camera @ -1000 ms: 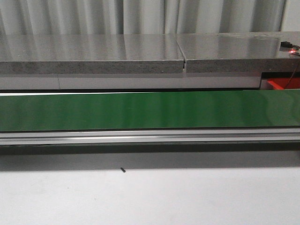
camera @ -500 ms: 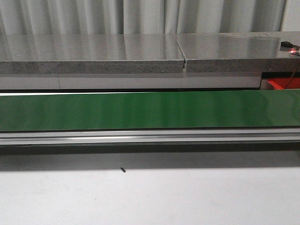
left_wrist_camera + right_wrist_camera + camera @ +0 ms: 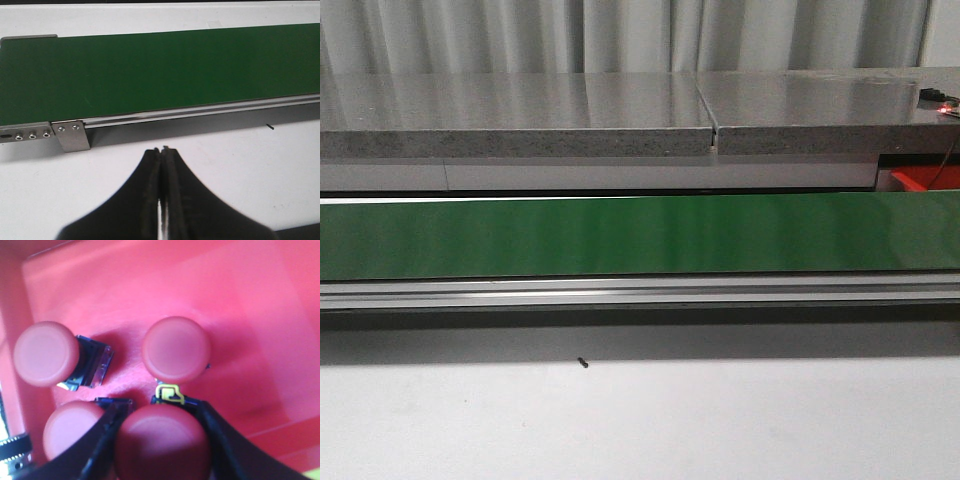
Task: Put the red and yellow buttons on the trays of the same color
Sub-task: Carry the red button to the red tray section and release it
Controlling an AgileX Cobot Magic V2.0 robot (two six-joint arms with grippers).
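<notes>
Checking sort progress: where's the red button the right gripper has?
In the right wrist view, the red button sits between the right gripper fingers, inside the red tray, next to three other red buttons. The front view doesn't show it.

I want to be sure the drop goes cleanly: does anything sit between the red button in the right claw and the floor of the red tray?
Nothing visible lies under the held red button in the right claw. Three other red buttons crowd the red tray beside it: the nearest alongside one finger, another just beyond.
</notes>
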